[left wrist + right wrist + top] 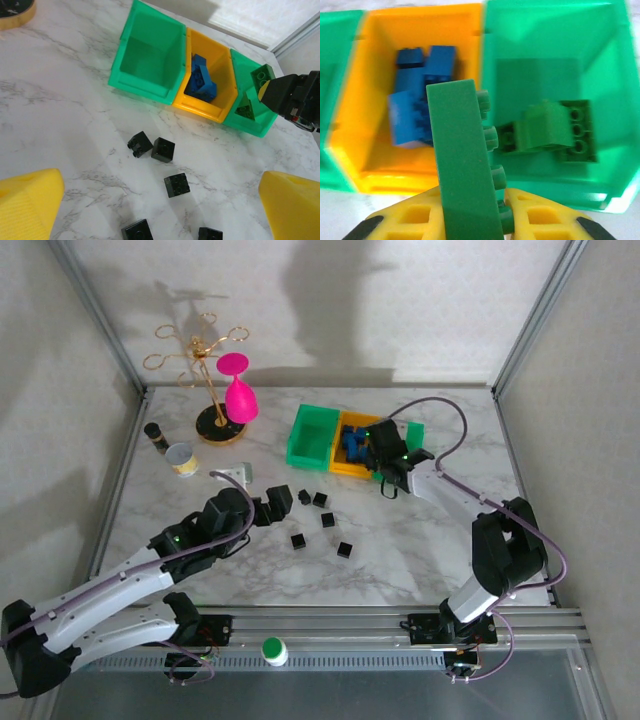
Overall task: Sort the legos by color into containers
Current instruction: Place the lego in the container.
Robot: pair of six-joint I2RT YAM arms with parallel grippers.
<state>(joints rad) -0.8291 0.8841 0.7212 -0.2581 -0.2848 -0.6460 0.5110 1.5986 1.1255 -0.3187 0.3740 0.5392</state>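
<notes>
My right gripper (472, 206) is opening around a long green lego (464, 160), upright over the wall between the yellow container (372, 105) and the right green container (540, 75). Blue legos (417, 107) lie in the yellow one and green legos (555, 131) in the right green one. The left green container (147, 55) is empty. Several black legos (177, 185) lie on the marble in front of the containers. My left gripper (160, 212) hangs open above them with nothing between its fingers. From above, the left gripper (272, 506) sits left of the black legos (328, 519), and the right gripper (388, 455) is at the containers (300, 452).
A gold stand (212, 390) with a pink glass (238, 392) stands at the back left. Near it are a tin can (181, 458), a small dark cylinder (156, 433) and a metal bracket (236, 472). A green and white cap (272, 648) rests on the front rail.
</notes>
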